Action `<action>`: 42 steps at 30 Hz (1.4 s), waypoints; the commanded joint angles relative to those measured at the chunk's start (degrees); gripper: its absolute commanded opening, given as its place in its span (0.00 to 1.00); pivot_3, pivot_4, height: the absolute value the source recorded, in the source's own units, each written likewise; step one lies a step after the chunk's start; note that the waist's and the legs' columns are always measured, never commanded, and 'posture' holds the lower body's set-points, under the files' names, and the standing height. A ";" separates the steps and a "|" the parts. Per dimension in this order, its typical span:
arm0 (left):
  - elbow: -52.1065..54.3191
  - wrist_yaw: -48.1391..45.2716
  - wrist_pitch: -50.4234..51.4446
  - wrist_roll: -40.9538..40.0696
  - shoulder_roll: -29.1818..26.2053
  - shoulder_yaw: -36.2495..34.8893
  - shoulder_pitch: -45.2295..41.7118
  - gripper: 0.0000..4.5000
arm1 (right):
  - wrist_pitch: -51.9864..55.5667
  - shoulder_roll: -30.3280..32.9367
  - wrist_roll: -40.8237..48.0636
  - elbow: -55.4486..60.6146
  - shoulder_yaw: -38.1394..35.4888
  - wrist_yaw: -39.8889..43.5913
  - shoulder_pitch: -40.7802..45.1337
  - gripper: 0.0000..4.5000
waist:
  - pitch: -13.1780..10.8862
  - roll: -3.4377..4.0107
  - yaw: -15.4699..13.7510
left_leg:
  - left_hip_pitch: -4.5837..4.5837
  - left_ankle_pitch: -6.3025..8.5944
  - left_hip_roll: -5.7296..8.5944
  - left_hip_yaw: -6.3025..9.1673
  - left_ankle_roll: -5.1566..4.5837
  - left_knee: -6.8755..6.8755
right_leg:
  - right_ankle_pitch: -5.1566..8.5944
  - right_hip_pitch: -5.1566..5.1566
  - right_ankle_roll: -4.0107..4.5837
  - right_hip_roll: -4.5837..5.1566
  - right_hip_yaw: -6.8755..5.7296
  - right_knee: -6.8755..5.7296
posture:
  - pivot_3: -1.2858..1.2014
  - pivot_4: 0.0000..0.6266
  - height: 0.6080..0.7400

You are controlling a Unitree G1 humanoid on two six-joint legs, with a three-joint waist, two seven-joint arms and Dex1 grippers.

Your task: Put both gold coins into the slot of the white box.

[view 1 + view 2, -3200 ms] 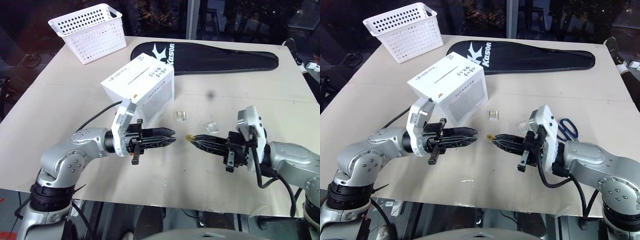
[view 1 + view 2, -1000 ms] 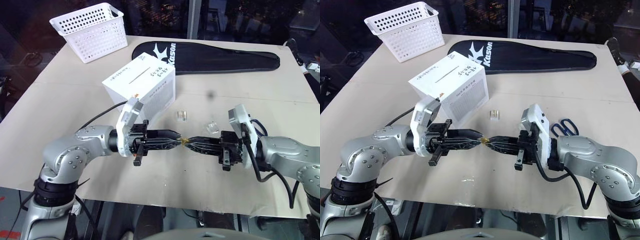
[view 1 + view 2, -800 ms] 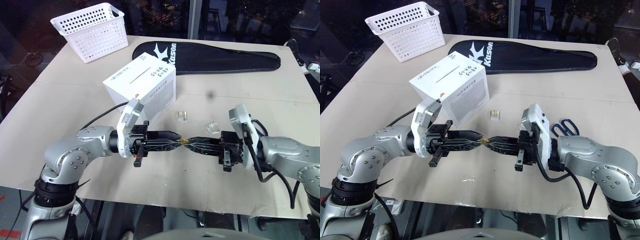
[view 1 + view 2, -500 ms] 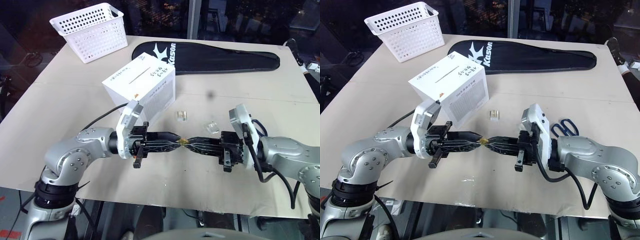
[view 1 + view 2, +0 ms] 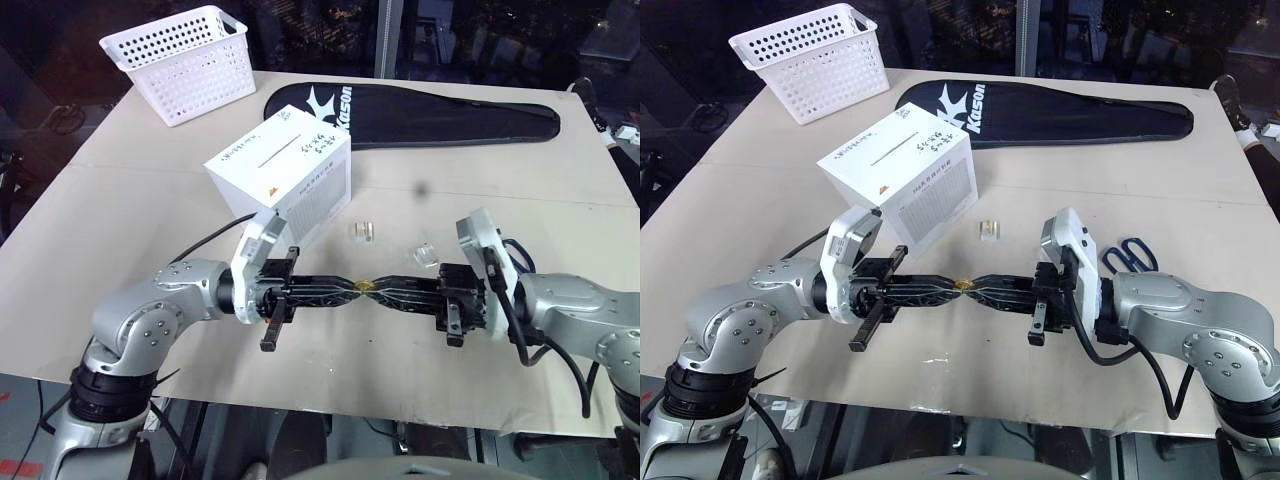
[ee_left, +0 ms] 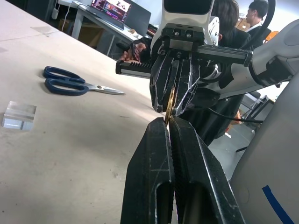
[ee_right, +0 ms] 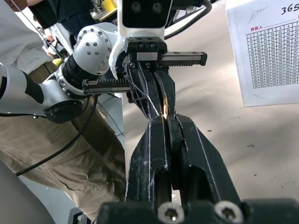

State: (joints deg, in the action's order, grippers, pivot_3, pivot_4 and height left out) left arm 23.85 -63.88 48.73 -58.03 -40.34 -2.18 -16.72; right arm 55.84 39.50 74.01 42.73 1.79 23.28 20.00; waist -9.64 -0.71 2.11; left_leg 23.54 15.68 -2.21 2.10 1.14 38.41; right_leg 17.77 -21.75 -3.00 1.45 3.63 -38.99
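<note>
both claws on one gold coin

White basket, black racket case, scissors

Your table carries the white box, basket, black racket cover, scissors (blue-handled) and two clear cases.
</note>
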 commanded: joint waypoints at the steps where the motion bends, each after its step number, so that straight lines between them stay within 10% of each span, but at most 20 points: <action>1: 0.75 0.27 -1.15 -0.26 0.64 -0.63 0.09 0.01 | -0.89 -0.36 1.97 1.31 0.31 0.22 1.34 0.00 | 0.00 0.00 0.00 | 0.00 0.00 0.00 0.00 0.00 0.00 | 0.00 0.00 0.00 0.00 0.00 0.00 | 0.52 0.24 1.00; 6: 0.22 0.58 -1.70 -0.10 1.26 -0.79 -0.18 0.01 | -0.81 -0.24 1.23 0.84 0.66 1.04 1.32 0.00 | 0.00 0.00 -0.01 | 0.00 0.00 0.00 -0.01 0.00 0.00 | 0.00 0.00 0.00 0.00 0.00 0.00 | 0.52 0.24 1.00; 17: -1.24 -0.52 -3.55 1.66 1.80 -1.05 0.27 0.00 | -1.37 0.20 2.06 -0.15 -1.17 0.37 2.27 0.96 | 0.00 0.00 0.01 | 0.00 0.00 0.00 0.00 0.00 0.01 | 0.00 0.00 0.00 0.00 0.00 -0.01 | 0.52 0.24 1.00; 31: 1.18 7.05 -5.22 -0.41 -0.97 -12.92 2.76 0.00 | -11.38 2.18 -11.57 -1.27 -9.81 3.68 -4.72 0.98 | 0.00 0.00 -0.11 | 0.04 0.00 0.00 0.00 0.00 0.03 | 0.00 0.00 0.00 0.02 -0.07 -0.04 | 0.52 0.24 1.00; 42: -6.09 26.71 0.41 -5.74 -1.95 -19.96 -13.64 0.00 | -12.78 1.62 -14.54 -2.16 -10.03 3.21 -0.48 0.98 | -0.02 -0.03 -0.13 | 0.11 0.00 0.02 0.10 0.00 0.13 | -0.01 0.00 -0.01 0.03 -0.22 -0.09 | 0.52 0.24 1.00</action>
State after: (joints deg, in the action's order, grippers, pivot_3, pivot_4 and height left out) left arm 18.03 -40.84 48.40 -62.69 -41.61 -20.44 -28.37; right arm 44.37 41.36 59.35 39.37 -7.19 26.46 18.53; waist -9.65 -0.75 1.98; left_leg 23.66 15.68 -2.19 2.20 1.14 38.54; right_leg 17.76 -21.74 -3.01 1.48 3.40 -39.07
